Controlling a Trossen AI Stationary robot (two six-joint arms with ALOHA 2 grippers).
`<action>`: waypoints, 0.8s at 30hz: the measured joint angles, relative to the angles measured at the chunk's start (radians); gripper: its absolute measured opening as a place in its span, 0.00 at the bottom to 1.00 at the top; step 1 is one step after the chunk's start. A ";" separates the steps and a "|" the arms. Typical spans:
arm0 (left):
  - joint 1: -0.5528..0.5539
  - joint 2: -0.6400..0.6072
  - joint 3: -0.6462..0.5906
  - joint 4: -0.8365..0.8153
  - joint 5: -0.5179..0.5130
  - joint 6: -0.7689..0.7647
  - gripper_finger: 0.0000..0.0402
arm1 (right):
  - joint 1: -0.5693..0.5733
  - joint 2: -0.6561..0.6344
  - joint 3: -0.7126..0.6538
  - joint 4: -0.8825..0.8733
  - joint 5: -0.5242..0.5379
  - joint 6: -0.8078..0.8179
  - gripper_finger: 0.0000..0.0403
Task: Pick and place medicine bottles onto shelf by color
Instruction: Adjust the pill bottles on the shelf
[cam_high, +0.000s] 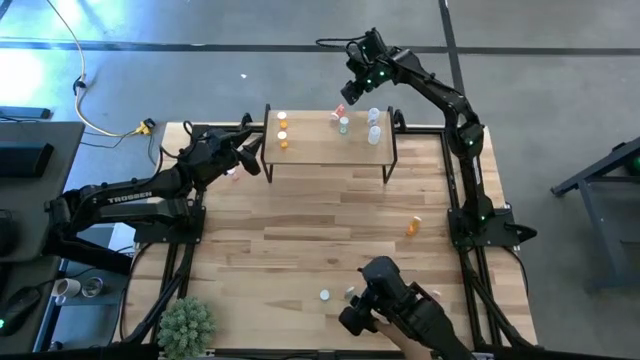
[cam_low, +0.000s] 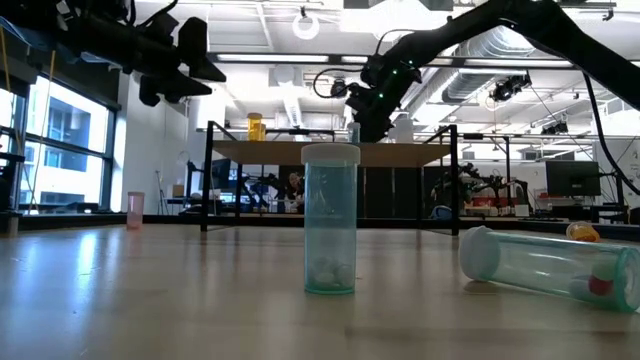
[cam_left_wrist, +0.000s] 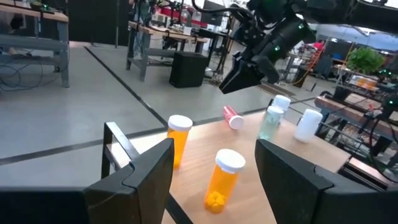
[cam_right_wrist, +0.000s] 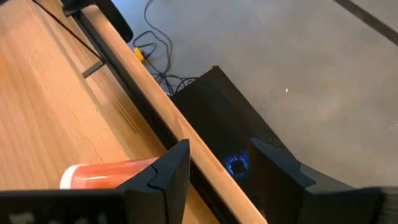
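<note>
- Two orange bottles (cam_high: 283, 128) stand at the left end of the shelf (cam_high: 325, 150), a pink bottle (cam_high: 339, 110) lies on its side at the far edge near the middle, a green-tinted bottle (cam_high: 344, 125) stands just beside it, and two clear bottles (cam_high: 374, 125) stand toward the right end.
- More bottles wait on the table (cam_high: 300, 230): an orange one (cam_high: 413, 226) lying to the right, two green-tinted ones (cam_high: 337, 295) near the near edge, and a pink one (cam_low: 135, 209) standing off the shelf's left end.
- Right gripper (cam_high: 350, 93) hovers over the shelf's far edge, just above the tipped pink bottle; its fingers (cam_right_wrist: 163, 174) stand apart with nothing between them.
- Left gripper (cam_high: 252, 152) hangs beside the shelf's left end, facing the orange pair, fingers (cam_left_wrist: 148, 174) part open and empty.
- By my reading, the step in hand is the pink group: its bottle has ended up on its side rather than upright.
- Next move likely calls for the right arm to go down to the tipped pink bottle on the shelf, approaching it across its body and keeping clear of those already standing.
</note>
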 joint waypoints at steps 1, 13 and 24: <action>0.000 0.000 0.000 -0.004 0.001 -0.001 0.53 | 0.000 0.003 0.000 -0.003 -0.003 0.000 0.38; 0.000 0.000 0.000 -0.044 0.053 -0.053 0.53 | 0.002 0.042 0.000 -0.064 -0.011 -0.022 0.38; 0.000 0.000 0.000 -0.048 0.053 -0.051 0.53 | 0.043 0.044 0.000 -0.078 -0.115 -0.118 0.38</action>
